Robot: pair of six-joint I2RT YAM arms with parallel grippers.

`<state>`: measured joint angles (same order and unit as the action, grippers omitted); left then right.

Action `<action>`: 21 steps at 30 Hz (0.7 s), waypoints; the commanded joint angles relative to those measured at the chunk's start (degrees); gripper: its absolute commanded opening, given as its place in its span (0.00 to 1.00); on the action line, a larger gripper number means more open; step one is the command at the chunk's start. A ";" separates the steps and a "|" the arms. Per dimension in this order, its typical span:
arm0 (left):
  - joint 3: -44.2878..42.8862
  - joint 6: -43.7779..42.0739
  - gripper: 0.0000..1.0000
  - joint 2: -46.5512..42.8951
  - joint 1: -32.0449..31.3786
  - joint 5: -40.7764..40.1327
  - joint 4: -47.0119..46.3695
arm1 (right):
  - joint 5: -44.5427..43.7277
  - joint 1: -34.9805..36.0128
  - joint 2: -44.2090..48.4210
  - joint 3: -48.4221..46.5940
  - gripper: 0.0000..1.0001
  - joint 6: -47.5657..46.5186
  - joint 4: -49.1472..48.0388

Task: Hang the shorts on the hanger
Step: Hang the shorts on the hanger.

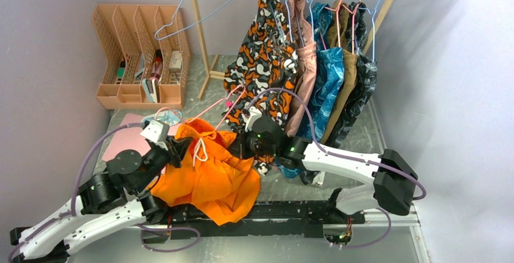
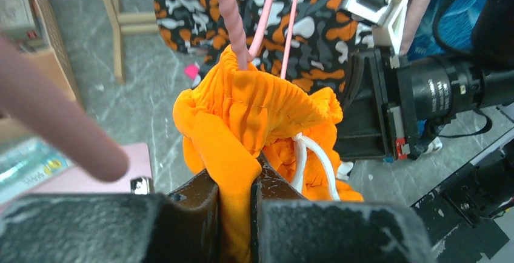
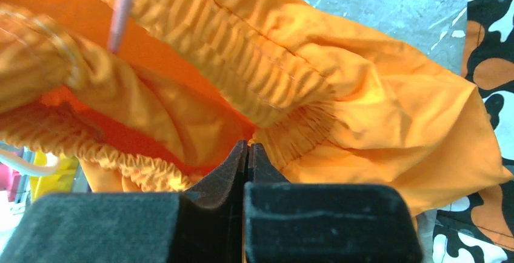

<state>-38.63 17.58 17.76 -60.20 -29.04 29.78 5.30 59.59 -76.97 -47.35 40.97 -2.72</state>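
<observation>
Tabletop [image 1: 394, 129] of grey marble pattern spreads under everything I reach over. At its far side stands a wooden rack [image 1: 200, 39] with a row of hung garments, the patterned garment [image 1: 267, 51] nearest to my work. A peach desk organizer [image 1: 136, 51] sits in the far left corner.

The shorts [image 1: 212, 178], bright orange, hang bunched in the air between my 2 arms near the front edge, their lower part drooping over the black base rail [image 1: 291, 211]. My left claw [image 1: 177, 149] pinches a fold of that orange cloth. From its wrist camera the fabric runs straight down between the 2 dark fingers [image 2: 194, 199]. My right claw [image 1: 239, 145] comes in from the opposite side, its fingers pressed flat together with the tips right at the gathered waistband. Whether any cloth is caught between them I cannot tell.

The hanger [image 1: 209, 113], thin pink wire, slants up from the waistband toward the patterned garment, and 1 of its wires passes down into the waist opening, touching the cloth. The white drawstring [image 1: 199, 148] loops down from the waistband just beside my left claw.
</observation>
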 commanded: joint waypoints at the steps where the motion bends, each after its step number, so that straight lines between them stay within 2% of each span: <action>1: -6.75 -9.09 0.07 -0.33 0.17 -1.04 -8.75 | -5.04 1.83 4.97 0.96 0.00 -3.83 -1.54; 4: -11.34 -14.85 0.07 1.49 0.15 3.95 -11.83 | -8.54 3.21 9.50 5.00 0.00 -4.21 -6.10; 7: -17.10 -19.71 0.07 5.22 0.15 12.81 -13.13 | -8.99 3.66 14.09 9.43 0.00 -4.64 -12.95; 10: -24.02 -22.71 0.07 10.45 0.14 23.76 -10.42 | -8.05 4.27 17.22 11.45 0.00 -5.99 -17.46; 14: -31.00 -24.98 0.07 14.71 0.18 34.05 -5.37 | -5.46 4.48 21.42 13.18 0.00 -7.96 -20.91; 17: -33.83 -25.84 0.07 16.06 0.18 37.67 -2.58 | -6.10 4.49 26.47 14.54 0.00 -8.26 -21.30; 21: -35.27 -25.88 0.07 15.62 0.11 36.29 -0.50 | -10.60 4.48 36.32 17.78 0.00 -7.64 -20.47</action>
<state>-70.76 -6.63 34.61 -60.20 3.07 30.17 -0.91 64.01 -48.51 -32.53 34.61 -22.55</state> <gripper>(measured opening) 0.134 0.010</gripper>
